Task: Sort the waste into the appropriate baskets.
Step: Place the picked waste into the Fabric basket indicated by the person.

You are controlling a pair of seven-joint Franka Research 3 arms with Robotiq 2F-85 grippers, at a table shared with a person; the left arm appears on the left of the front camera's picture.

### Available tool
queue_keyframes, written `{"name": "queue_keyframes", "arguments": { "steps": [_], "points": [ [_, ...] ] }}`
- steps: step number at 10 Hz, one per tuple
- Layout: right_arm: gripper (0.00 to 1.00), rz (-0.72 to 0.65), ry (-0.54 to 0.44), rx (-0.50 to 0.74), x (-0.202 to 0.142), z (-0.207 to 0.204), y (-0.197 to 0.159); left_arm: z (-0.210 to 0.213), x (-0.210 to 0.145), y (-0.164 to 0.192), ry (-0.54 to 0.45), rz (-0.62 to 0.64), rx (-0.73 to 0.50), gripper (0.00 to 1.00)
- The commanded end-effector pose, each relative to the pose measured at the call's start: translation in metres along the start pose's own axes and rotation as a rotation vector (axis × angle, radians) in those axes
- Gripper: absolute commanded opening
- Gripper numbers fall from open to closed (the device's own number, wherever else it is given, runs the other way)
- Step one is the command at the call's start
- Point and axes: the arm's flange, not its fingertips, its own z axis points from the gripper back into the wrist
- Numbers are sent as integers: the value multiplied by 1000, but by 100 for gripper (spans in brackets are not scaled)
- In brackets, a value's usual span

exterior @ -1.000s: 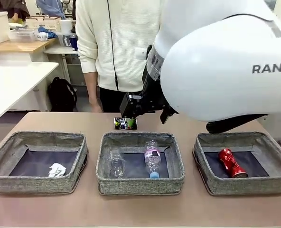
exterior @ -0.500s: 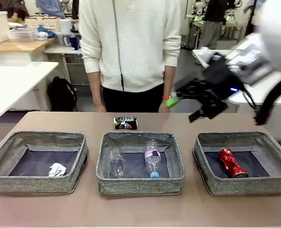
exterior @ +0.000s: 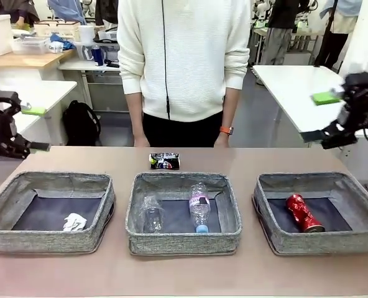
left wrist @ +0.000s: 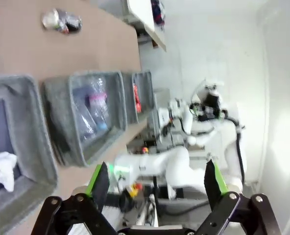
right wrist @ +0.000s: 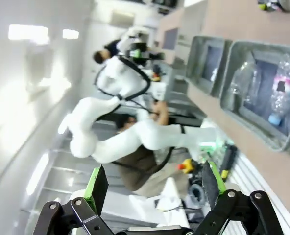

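I am keeping both hands (left wrist: 155,188) (right wrist: 152,188) gaping and empty; the dark can (exterior: 164,161) is lying near the surface's far edge, so a clumsy reach risks knocking it off toward the person (exterior: 184,62).

Beyond my brown table (exterior: 184,273) I see a white table (exterior: 22,112) at left and another (exterior: 289,87) at right; a wooden bench (exterior: 22,60) carries boxes, perhaps storage tubs; a black backpack (exterior: 81,123) sits on the grey floor (exterior: 258,124).
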Motion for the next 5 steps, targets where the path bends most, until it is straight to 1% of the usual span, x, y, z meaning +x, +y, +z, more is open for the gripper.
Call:
{"name": "queue_keyframes", "arguments": {
  "steps": [1,2,3,4,5],
  "points": [
    [100,-119,-34,77,-38,9,-58,-17,-39,7,131,-3,-51,100],
    [100,-207,-169,99,-36,17,-77,-24,-45,7,185,-19,-65,100],
    [100,-225,-346,121,-37,21,-89,-28,-50,10,268,-18,-71,100],
    [100,-119,-493,161,-42,15,-91,-30,-53,17,315,-9,-50,100],
    [100,-216,-178,101,-2,65,-77,-24,-19,2,205,12,-66,100]
  ]
}}
